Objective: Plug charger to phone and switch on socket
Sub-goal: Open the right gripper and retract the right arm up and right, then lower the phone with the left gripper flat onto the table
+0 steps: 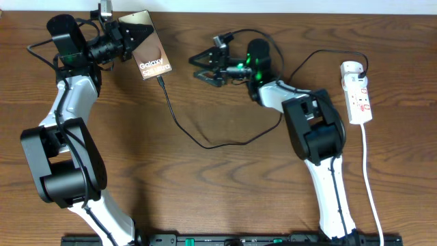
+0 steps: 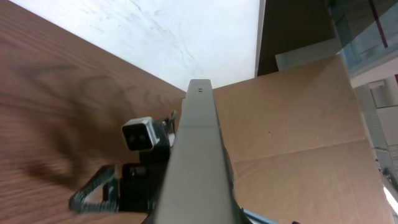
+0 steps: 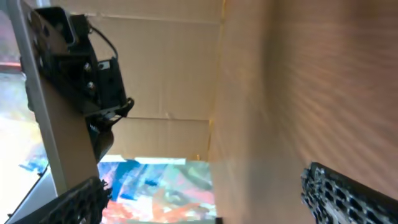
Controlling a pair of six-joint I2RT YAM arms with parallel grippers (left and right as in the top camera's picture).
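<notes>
We clamp the phone (image 1: 151,58) in our left gripper (image 1: 128,34) to steady it against the charger (image 1: 168,102) tip, while our right gripper (image 1: 194,67) gapes empty, likely freed for the socket (image 1: 356,92).

you've got a brown wood table (image 1: 218,198) across the overhead frame, and tan cardboard (image 2: 298,124) at the right of the left wrist view.

right fingers (image 3: 345,190) spread wide, empty | phone (image 3: 59,143) at left edge | left fingers (image 3: 99,134) clamp it
</notes>
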